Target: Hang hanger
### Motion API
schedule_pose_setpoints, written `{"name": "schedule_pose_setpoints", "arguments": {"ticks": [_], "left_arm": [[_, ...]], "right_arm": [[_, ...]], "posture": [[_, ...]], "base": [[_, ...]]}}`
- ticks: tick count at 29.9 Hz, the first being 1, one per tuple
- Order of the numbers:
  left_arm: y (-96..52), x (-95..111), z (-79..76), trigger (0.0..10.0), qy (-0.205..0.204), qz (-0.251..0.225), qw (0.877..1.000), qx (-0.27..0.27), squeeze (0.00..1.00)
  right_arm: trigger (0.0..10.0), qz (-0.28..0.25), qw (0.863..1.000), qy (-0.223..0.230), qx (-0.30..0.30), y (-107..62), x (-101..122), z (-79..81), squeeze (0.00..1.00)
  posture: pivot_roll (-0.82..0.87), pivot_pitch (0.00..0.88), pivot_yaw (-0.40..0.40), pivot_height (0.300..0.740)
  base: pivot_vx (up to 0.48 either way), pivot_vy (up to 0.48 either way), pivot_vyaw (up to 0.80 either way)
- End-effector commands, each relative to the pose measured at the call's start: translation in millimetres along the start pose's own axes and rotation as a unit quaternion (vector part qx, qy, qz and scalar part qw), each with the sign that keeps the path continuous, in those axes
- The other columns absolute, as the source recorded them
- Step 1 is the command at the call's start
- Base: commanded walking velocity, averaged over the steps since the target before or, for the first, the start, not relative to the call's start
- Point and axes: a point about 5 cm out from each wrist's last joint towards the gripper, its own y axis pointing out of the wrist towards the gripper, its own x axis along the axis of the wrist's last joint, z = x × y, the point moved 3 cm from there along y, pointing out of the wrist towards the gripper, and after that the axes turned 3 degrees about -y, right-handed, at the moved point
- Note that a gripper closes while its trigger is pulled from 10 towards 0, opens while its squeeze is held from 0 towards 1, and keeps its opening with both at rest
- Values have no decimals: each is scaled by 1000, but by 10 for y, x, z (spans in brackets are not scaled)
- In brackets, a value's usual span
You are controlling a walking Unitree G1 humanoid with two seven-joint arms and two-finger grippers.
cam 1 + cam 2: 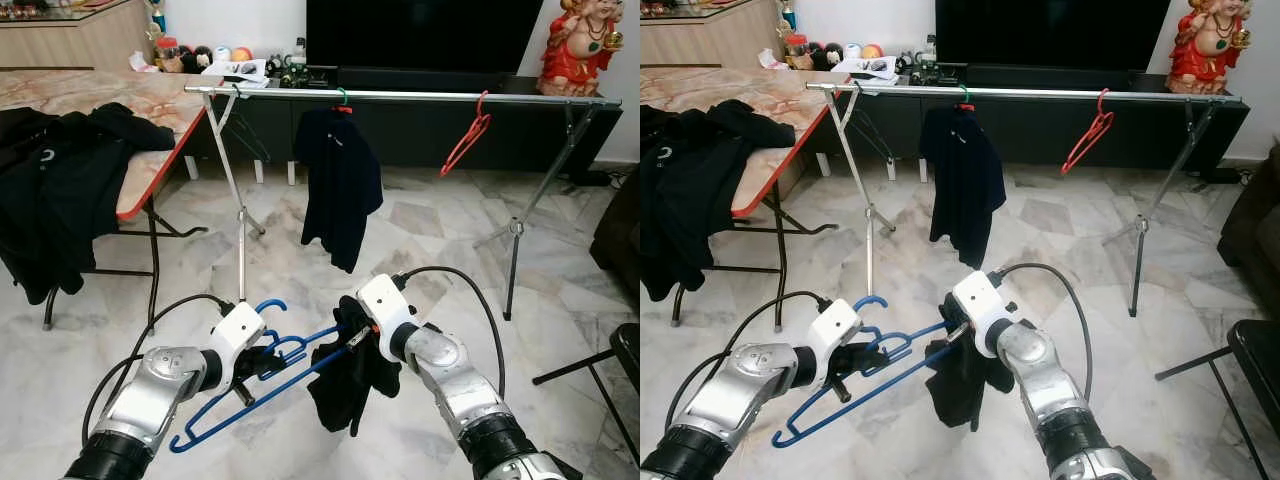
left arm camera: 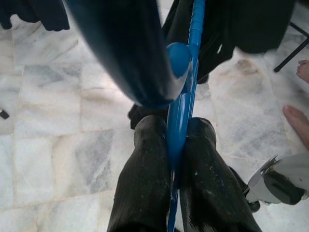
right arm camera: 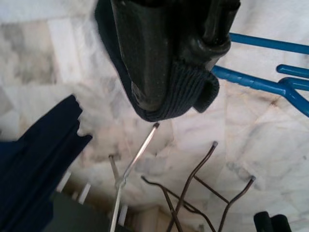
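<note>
Your left gripper [image 1: 262, 360] clamps the stiff, blue hanger [image 1: 250, 395] near its hook; your right gripper [image 1: 350, 335] pinches the limp dark garment [image 1: 345, 385], both near you, low.

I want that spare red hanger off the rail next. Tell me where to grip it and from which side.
Grip the red hanger on its sloping arm just below the hook, coming from the front, the robot's side. It hangs tilted on the rail with free space around it, so the arm is exposed.
</note>
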Motion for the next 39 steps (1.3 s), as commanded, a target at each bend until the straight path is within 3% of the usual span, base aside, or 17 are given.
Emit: {"name": "schedule_pose_setpoints", "arguments": {"ticks": [1,2,5,8,11,14,19,23,25,28,31,35,39], "left_arm": [[1,-19,-21,10000,-1,5,1000,-12,0],[0,-29,-63,10000,0,6,1000,-26,0],[1,-47,-108,10000,1,8,999,-37,0],[2,-80,-104,10000,1,14,999,-35,0],[-10,-88,-111,10000,3,15,999,-40,0],[-19,-78,-101,10000,4,12,999,-37,0],[-27,-6,-91,10000,-3,-8,999,-38,0],[-25,2,-71,10000,-3,-11,999,-31,0],[-13,5,-40,10000,-3,-10,1000,-18,0],[2,4,-12,10000,-4,-9,1000,-5,0],[12,-5,3,10000,-2,-4,1000,3,0],[-20,-43,30,10000,3,10,1000,7,0],[-60,-63,55,10000,5,13,1000,12,0]], "right_arm": [[10000,-45,999,-25,10,-1,241,20,0],[10000,-81,995,-41,47,-46,350,109,0],[10000,-103,992,-60,43,-85,423,87,0],[10000,-89,993,-75,1,-82,395,-54,0],[10000,-28,992,-105,-63,-75,217,-272,0],[10000,-25,992,-109,-65,-85,199,-288,0],[10000,-97,989,-102,38,-109,386,49,0],[10000,-155,975,-87,130,-228,528,326,0],[10000,-179,968,-74,160,-284,615,422,0],[10000,-189,969,-68,146,-271,677,420,0],[10000,-159,979,-70,102,-180,584,312,0],[10000,-79,995,-57,-4,-93,312,-30,0],[10000,-26,996,-41,-76,-110,129,-265,0]], "posture": [[100,33,-10,740],[98,37,-10,740],[97,38,-11,740],[97,38,-11,740],[96,38,-11,740],[96,38,-11,740],[99,37,-11,740],[101,36,-10,740],[101,36,-10,740],[97,38,-10,740],[96,38,-9,740],[99,39,-10,740],[103,40,-13,740]], "base": [[0,0,0],[0,0,0],[0,0,0],[0,0,0],[0,0,0],[0,0,0],[0,0,0],[0,0,0],[0,0,0],[0,0,0],[0,0,0],[0,0,0],[0,0,0]]}}
